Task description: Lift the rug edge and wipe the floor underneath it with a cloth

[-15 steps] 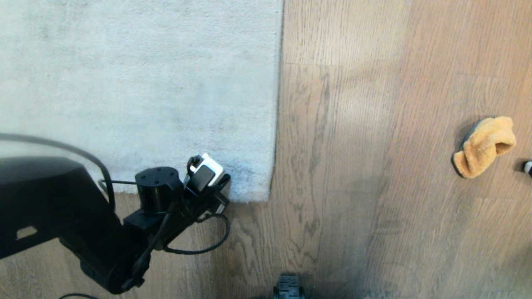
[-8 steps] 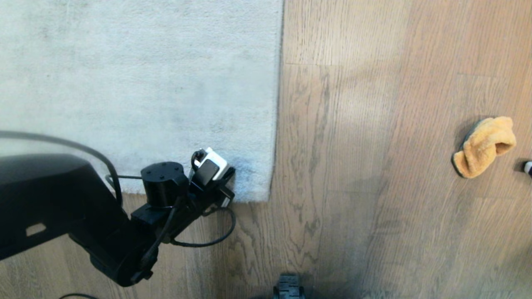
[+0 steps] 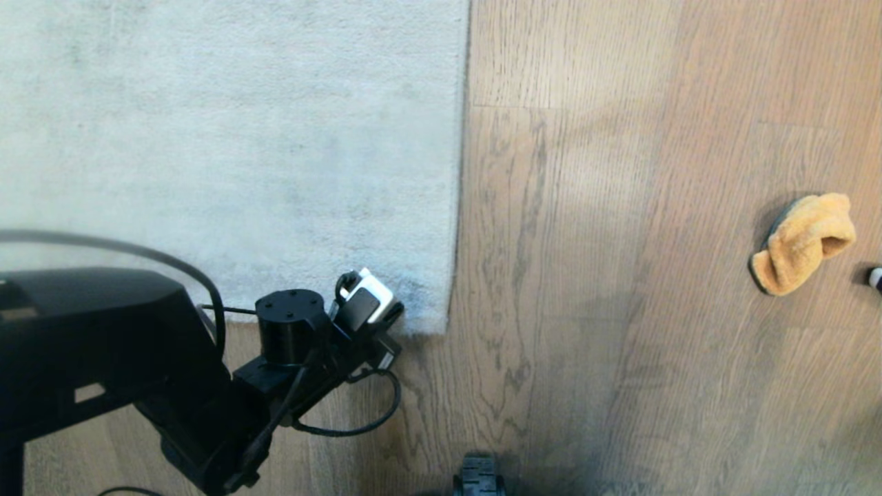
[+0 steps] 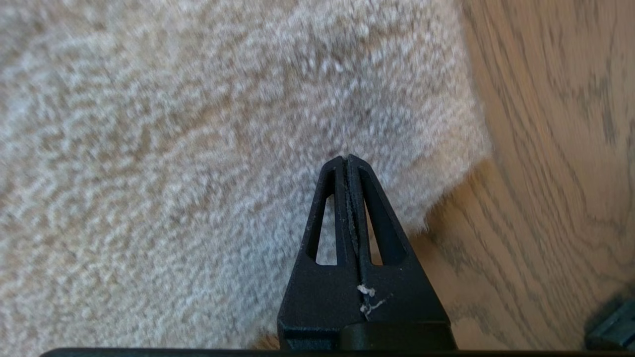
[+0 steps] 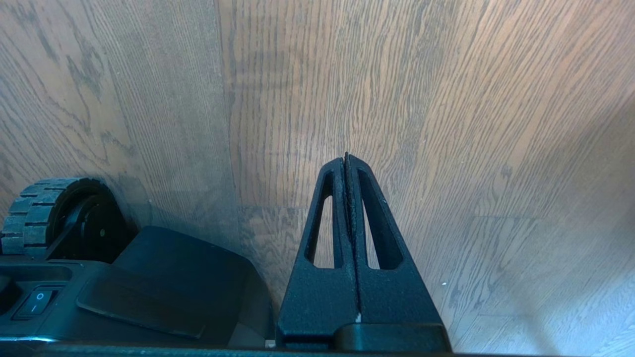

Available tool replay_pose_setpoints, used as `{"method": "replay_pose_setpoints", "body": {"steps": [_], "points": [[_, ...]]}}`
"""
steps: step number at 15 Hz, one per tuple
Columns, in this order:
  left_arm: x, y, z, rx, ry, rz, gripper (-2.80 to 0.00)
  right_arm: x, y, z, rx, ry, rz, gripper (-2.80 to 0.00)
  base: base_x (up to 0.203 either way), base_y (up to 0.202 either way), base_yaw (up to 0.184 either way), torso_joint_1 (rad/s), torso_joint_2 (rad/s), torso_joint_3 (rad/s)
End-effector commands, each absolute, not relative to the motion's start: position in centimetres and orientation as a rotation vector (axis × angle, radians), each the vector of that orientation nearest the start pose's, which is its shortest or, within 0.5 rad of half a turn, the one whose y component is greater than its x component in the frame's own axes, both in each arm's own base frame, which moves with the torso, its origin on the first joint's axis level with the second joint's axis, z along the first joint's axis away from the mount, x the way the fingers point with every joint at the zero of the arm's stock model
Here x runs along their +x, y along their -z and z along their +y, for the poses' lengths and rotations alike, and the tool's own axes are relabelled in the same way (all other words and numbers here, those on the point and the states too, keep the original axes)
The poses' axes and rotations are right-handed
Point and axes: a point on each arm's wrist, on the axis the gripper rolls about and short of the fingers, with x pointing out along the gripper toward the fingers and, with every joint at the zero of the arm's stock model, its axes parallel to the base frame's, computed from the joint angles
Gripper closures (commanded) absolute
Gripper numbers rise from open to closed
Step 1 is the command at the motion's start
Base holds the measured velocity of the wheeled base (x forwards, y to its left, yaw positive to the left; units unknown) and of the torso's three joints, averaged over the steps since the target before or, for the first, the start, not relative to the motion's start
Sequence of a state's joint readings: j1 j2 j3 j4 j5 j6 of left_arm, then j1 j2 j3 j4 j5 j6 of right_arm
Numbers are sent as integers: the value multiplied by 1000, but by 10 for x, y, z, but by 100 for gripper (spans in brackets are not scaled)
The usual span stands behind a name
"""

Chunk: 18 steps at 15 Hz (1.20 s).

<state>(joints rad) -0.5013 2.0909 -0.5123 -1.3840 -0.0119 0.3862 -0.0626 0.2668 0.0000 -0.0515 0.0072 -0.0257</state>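
The pale grey rug (image 3: 241, 138) lies flat on the brown wood floor (image 3: 620, 275), its near right corner just right of my left arm (image 3: 289, 331). In the left wrist view my left gripper (image 4: 346, 158) is shut with nothing in it, pointing down with its tips over the rug pile (image 4: 198, 148) close to that corner. The orange-tan cloth (image 3: 803, 241) lies crumpled on the floor far right, away from both arms. My right gripper (image 5: 346, 157) is shut and empty over bare floor (image 5: 471, 124) beside the robot's base.
A small white-tipped object (image 3: 875, 277) pokes in at the right edge next to the cloth. A dark part of the robot base (image 3: 477, 479) shows at the bottom centre; its wheel (image 5: 49, 213) and black housing (image 5: 163, 282) sit beside the right gripper.
My left arm has moved right along the rug's near edge, closer to the corner. The rug, the cloth and the right arm have not moved.
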Motion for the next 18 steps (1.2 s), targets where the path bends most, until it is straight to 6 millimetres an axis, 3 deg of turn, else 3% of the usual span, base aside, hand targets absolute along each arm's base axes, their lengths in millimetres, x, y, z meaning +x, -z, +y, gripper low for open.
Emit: {"method": "replay_pose_setpoints", "body": {"steps": [1,5,11,18], "points": [[283,-57,-155,435,549,117,0,-1,-84,0,-18,52,217,0,0,0,0,0,0,0],[284,-50,-155,446,550,135,0,-1,-84,0,-18,52,217,0,0,0,0,0,0,0],[283,-59,-154,436,541,104,0,-1,-84,0,-18,52,217,0,0,0,0,0,0,0],[277,-107,-141,394,476,-36,0,-1,-84,0,-18,52,217,0,0,0,0,0,0,0]]}}
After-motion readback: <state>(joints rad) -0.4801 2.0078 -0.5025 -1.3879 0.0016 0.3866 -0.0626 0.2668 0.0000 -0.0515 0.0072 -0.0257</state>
